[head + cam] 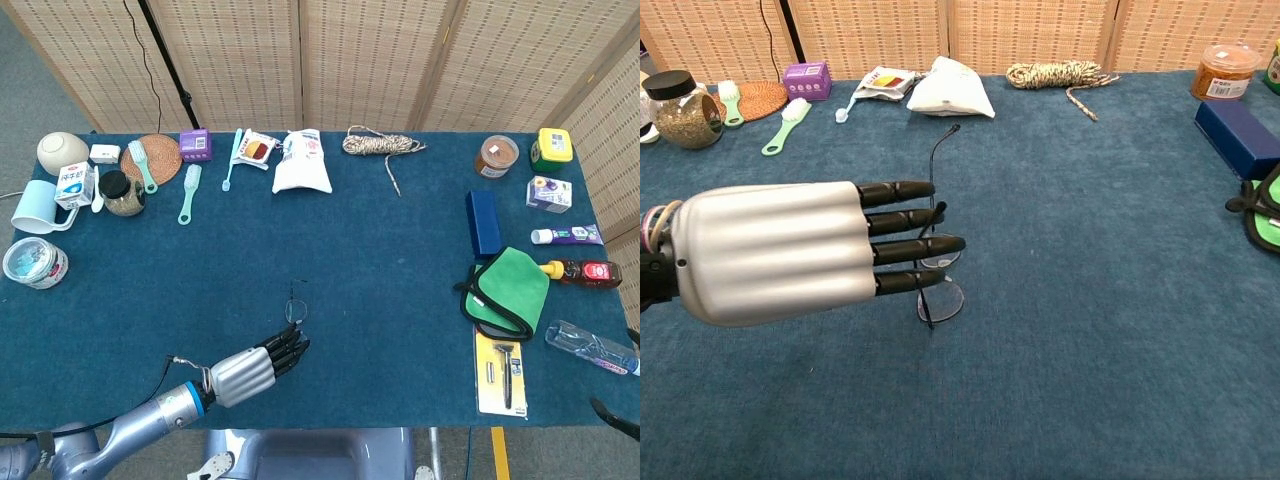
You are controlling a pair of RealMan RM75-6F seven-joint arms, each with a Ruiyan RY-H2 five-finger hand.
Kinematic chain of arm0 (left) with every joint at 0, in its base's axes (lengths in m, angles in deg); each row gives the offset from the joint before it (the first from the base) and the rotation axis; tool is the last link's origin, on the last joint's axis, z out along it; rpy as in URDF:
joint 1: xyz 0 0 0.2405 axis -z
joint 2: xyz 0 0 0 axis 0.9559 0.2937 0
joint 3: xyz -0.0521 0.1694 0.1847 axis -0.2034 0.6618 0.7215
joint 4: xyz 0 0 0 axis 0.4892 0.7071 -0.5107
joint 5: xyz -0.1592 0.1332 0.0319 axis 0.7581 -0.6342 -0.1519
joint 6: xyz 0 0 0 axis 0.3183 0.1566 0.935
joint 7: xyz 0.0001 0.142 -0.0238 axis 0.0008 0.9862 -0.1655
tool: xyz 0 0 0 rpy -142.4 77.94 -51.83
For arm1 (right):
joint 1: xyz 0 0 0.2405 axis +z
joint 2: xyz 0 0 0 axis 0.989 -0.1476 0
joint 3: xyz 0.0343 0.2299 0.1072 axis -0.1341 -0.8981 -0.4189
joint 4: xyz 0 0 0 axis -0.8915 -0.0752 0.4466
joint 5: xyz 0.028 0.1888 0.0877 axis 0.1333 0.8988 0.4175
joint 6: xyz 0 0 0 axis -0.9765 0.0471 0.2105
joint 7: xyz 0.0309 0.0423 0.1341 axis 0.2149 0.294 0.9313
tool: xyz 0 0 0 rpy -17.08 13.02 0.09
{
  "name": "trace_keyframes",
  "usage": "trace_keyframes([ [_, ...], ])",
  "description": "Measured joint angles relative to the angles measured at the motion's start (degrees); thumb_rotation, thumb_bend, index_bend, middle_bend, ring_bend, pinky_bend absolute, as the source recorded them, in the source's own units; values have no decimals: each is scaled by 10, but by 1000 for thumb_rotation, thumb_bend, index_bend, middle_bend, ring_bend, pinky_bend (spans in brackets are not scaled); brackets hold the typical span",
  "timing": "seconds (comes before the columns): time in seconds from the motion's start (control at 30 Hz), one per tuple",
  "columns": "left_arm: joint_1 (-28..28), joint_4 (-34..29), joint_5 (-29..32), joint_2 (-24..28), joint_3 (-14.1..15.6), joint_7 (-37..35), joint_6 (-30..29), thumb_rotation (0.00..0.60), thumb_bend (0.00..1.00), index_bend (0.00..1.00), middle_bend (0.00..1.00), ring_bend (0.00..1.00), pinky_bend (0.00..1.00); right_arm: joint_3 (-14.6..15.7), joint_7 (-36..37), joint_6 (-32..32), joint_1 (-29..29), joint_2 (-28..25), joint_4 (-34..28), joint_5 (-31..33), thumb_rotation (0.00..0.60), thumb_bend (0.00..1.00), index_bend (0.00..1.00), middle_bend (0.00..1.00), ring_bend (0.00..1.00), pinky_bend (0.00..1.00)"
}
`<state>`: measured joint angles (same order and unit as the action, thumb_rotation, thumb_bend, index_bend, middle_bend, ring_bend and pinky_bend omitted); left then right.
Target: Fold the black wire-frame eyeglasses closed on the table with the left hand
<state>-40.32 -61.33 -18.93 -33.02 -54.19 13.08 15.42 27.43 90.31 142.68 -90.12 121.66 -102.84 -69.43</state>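
Note:
The black wire-frame eyeglasses (295,306) lie on the blue table, a little left of its middle. In the chest view the eyeglasses (943,297) show one temple reaching away towards the white pouch. My left hand (255,366) comes in from the near left, palm down, fingers straight and side by side. Seen from the chest, the left hand (790,250) has its dark fingertips (940,244) over the near part of the frame; contact is unclear, and so is any hold. Its thumb is hidden. Only a dark sliver of my right hand (612,416) shows at the bottom right corner.
Along the far edge stand a white pouch (301,163), brushes (188,192), a jar (121,192) and a rope coil (378,145). At the right lie a blue box (483,223), a green cloth (510,290) and a razor pack (502,372).

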Motion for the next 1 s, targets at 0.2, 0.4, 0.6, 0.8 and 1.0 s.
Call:
trace_keyframes([
  [0.2,-19,-8,24,37,14,5,-28,600,286,117,15,0,0,0,-3,1,1,-1,-6,-8,600,0,127,25,26,134],
  [0.4,-43,-20,47,77,36,-10,-63,600,285,115,15,0,0,1,-18,5,1,-3,-19,-18,600,0,129,25,26,135],
  [0.6,-75,-14,64,110,72,-52,-105,600,285,108,15,0,0,4,-34,7,0,-6,-36,-26,600,0,130,25,26,134],
  [0.8,-84,11,99,112,79,-82,-123,600,285,92,15,0,0,6,-38,14,-5,-11,-43,-30,600,0,129,26,26,134],
  [1.0,-83,33,129,103,75,-114,-141,600,286,70,15,0,0,8,-42,18,-9,-14,-50,-33,600,0,129,26,26,135],
])
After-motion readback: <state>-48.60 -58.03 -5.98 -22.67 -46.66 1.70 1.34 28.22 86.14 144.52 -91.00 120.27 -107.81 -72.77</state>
